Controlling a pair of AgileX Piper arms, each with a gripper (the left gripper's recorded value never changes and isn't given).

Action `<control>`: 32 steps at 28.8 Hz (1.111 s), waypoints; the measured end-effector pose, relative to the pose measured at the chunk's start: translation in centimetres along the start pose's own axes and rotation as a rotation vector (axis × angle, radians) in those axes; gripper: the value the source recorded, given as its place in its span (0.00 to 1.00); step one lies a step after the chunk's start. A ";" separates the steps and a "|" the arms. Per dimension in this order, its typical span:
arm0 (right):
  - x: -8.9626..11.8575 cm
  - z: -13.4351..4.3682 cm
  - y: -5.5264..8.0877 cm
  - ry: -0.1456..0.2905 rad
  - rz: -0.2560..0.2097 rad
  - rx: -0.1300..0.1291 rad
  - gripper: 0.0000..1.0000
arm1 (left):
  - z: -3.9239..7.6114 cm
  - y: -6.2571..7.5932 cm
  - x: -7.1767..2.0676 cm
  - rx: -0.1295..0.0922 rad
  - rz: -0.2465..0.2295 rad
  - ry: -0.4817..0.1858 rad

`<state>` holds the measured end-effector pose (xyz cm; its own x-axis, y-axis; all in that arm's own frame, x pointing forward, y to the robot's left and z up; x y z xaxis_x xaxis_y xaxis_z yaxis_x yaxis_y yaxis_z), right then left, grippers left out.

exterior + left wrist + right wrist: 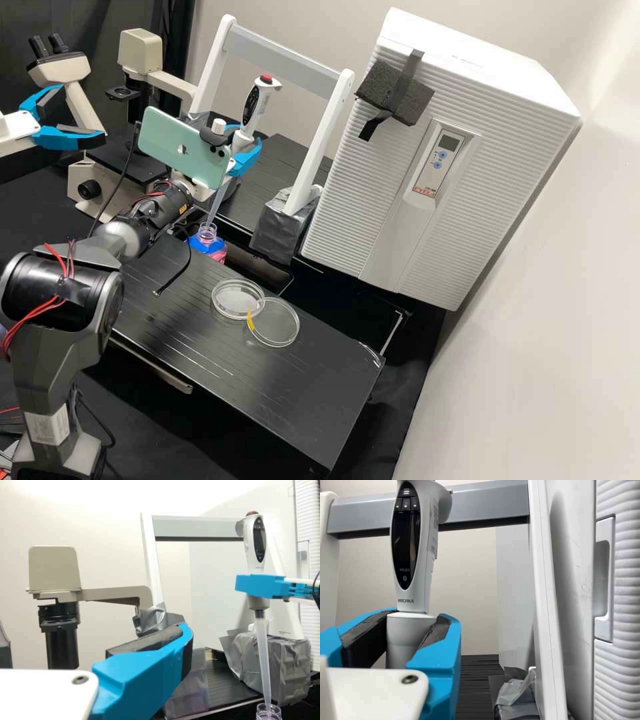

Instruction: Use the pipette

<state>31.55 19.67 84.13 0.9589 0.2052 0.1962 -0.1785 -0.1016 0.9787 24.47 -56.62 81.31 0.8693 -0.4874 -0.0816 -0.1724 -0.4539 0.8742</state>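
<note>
Over the bottle [212, 243], pipette [252, 108] stands upright, tip seemingly just inside.

Dark grey right arm [63, 293], red cables [65, 261], white right gripper [239, 143], bright blue fingers [250, 158]

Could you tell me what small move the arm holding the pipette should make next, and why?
Probably lower the pipette slightly, straight down. The right gripper is shut on it, and its tip sits just at the mouth of the open bottle, above the pink liquid lower down, so it likely cannot draw any up yet.
</note>
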 end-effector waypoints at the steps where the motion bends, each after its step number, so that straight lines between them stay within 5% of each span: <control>1: 0.0 0.0 0.0 0.006 0.009 -0.004 0.00 | 0.1 -0.1 0.10 -0.003 -0.003 -0.003; 10: -0.1 1.6 -1.5 -0.014 0.007 -0.042 0.00 | 1.6 -3.8 1.16 -0.034 -0.127 -0.060; 16: -0.3 2.3 -2.1 -0.029 -0.016 -0.059 0.00 | 2.3 -5.5 0.81 -0.040 -0.202 -0.078; 27: -1.1 2.5 -3.0 -0.033 -0.046 -0.049 0.00 | 3.2 -6.4 0.23 -0.074 -0.234 -0.080; 32: -1.5 2.5 -3.4 -0.026 -0.048 -0.046 0.00 | 3.6 -7.9 0.01 -0.083 -0.290 -0.085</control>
<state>31.23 17.23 80.37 0.9718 0.1837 0.1480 -0.1417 -0.0474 0.9888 24.19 -55.70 72.65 0.8344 -0.4086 -0.3698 0.1185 -0.5223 0.8445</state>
